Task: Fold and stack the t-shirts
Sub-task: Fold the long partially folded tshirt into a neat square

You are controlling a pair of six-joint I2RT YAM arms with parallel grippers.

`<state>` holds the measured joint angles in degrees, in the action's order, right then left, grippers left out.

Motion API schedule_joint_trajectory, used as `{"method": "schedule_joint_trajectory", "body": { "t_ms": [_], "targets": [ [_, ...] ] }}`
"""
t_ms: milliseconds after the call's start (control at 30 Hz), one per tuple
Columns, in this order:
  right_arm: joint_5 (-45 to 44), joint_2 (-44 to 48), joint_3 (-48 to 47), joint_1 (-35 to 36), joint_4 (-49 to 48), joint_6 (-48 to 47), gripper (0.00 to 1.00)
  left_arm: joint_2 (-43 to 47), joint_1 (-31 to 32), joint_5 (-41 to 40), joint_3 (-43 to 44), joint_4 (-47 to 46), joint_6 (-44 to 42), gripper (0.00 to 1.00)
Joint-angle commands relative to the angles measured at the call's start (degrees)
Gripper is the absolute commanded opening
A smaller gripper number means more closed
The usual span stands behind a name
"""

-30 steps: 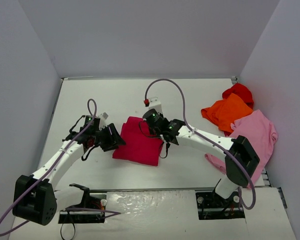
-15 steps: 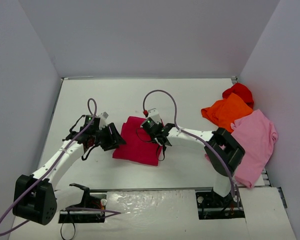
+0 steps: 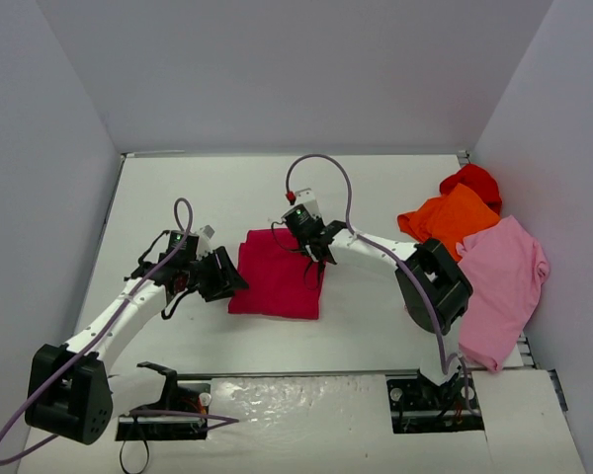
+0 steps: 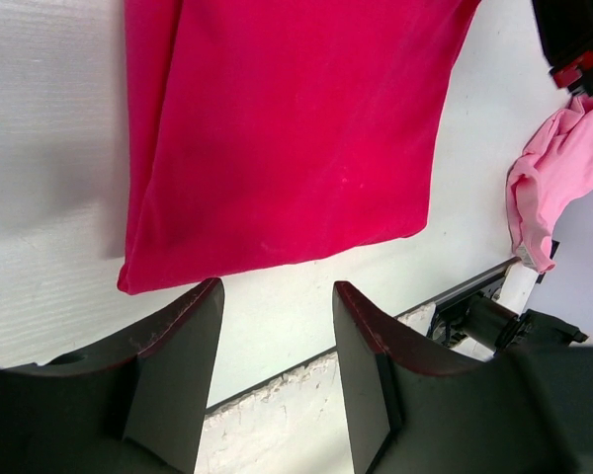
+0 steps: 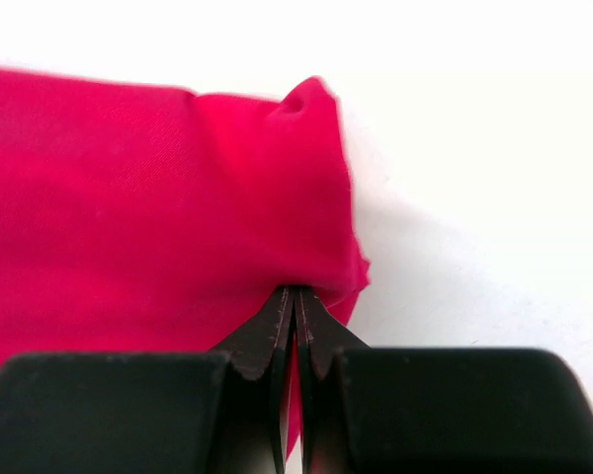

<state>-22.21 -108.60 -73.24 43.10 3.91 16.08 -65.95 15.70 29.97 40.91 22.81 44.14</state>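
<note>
The crimson t-shirt lies folded into a rough rectangle on the white table, between the two arms. My right gripper is at the shirt's far right corner. In the right wrist view it is shut on a bunched fold of the crimson cloth. My left gripper sits at the shirt's left edge, low over the table. In the left wrist view it is open and empty, just short of the shirt's hem. The orange t-shirt, the bright red t-shirt and the light pink t-shirt lie crumpled at the right.
Grey walls close in the table on the left, back and right. The right arm's elbow is raised beside the pink shirt. A purple cable loops above the right wrist. The arm bases and a metal strip line the near edge.
My right gripper has moved toward the back, carrying the pinched crimson cloth, and its elbow has folded inward. The shirt's far edge lies about where it was. The left arm has barely moved.
</note>
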Motion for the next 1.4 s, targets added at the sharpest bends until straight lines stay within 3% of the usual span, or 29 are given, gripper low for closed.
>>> {"method": "schedule_joint_trajectory", "body": {
  "t_ms": [0,400,567,700,767,900,1167,1267,1367],
  "targets": [
    [-0.3,2.42,-2.43,-2.05,-0.57,-2.11,0.0,0.21,0.29,0.27,1.81,-2.68,-0.46,0.44],
    [1.88,-2.56,-1.38,-4.17,-3.16,-2.17,0.0,0.12,0.2,0.4,1.3,-2.84,-0.72,0.43],
    [4.59,-5.91,-0.3,-5.44,-5.13,-1.4,0.0,1.8,0.29,-0.16,0.52,-3.01,-0.72,0.38],
    [4.64,-6.8,1.19,-6.17,-5.48,-0.98,0.0,3.54,0.28,-1.09,-0.09,-2.86,-0.89,0.26],
    [4.07,-6.33,1.75,-6.26,-5.41,-0.96,0.0,4.16,0.2,-1.06,-0.53,-3.23,-0.81,0.01],
    [2.43,-3.95,2.31,-6.23,-4.98,-0.83,0.0,5.18,0.2,-1.14,-1.05,-3.45,-0.92,0.0],
    [-4.06,10.56,-1.06,-2.94,0.57,0.62,0.0,11.83,0.2,-2.72,-2.08,-3.49,-0.4,0.0],
    [1.08,13.52,-2.01,-1.49,0.06,3.27,0.0,14.51,0.2,-2.58,-2.11,-3.9,0.86,0.0],
    [11.59,13.47,-0.95,-1.35,-5.58,5.87,0.0,17.89,0.2,-2.26,-0.75,-2.36,0.47,0.0]
  ]
}}
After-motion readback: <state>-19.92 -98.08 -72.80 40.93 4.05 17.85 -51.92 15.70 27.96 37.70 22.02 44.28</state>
